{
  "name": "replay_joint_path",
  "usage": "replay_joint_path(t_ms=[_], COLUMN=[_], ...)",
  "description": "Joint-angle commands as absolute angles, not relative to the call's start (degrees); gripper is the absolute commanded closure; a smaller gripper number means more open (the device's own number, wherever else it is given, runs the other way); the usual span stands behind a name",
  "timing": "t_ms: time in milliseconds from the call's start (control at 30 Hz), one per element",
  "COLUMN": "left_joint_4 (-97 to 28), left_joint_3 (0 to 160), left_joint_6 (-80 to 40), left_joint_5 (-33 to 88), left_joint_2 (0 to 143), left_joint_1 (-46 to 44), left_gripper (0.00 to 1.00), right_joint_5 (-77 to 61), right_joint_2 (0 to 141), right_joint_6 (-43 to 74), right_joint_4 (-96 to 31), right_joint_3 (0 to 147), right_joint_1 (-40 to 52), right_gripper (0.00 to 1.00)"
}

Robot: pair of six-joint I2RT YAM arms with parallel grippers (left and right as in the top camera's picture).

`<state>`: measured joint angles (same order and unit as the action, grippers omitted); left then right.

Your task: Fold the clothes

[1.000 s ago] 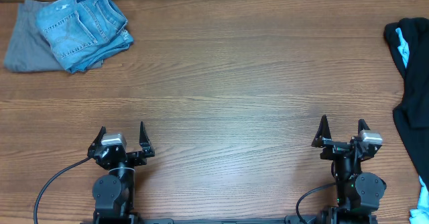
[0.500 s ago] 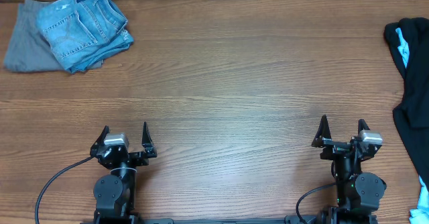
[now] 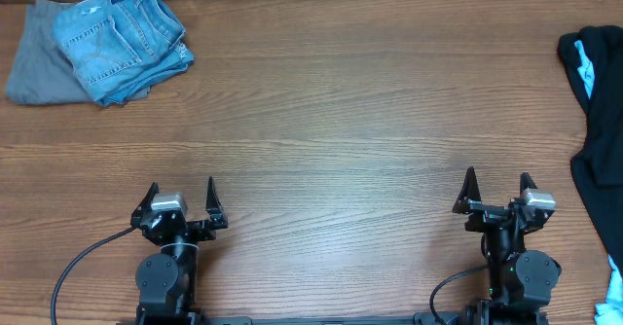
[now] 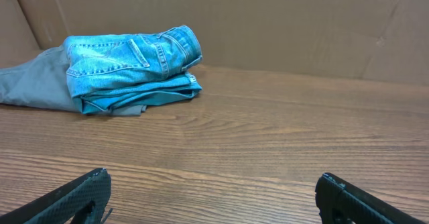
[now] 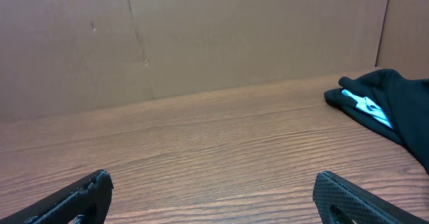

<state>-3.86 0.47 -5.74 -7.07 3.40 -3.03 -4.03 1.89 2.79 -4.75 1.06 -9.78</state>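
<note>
Overhead: arms parked, nothing held

Left gripper [image 3: 180,186] has nudged slightly and settled; right gripper [image 3: 497,176] has not moved. Both jaws spread, empty. Folded jeans [image 3: 122,38] lie far left; the unfolded black garment [image 3: 596,130] waits at the right edge

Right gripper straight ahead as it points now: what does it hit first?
Probably the cardboard wall; the right gripper faces bare table, with the black garment off to its right.
</note>
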Motion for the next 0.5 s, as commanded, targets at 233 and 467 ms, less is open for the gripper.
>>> replay_joint_path(t_ms=[233,467], left_joint_4=[-3.81,-3.81], left_joint_3=[0.27,0.27], left_joint_6=[-4.67,-4.67], left_joint_5=[-6.52,-6.52], left_joint_2=[3.60,3.60], left_joint_1=[-3.25,-3.25], left_gripper=[0.00,0.00], right_joint_5=[-3.49,-5.30], right_joint_2=[2.00,2.00], right_joint_6=[2.61,3.53], right_joint_4=[-4.51,-2.46], right_joint_3=[0.49,0.49], right_joint_1=[-10.13,-10.13], right_gripper=[0.00,0.00])
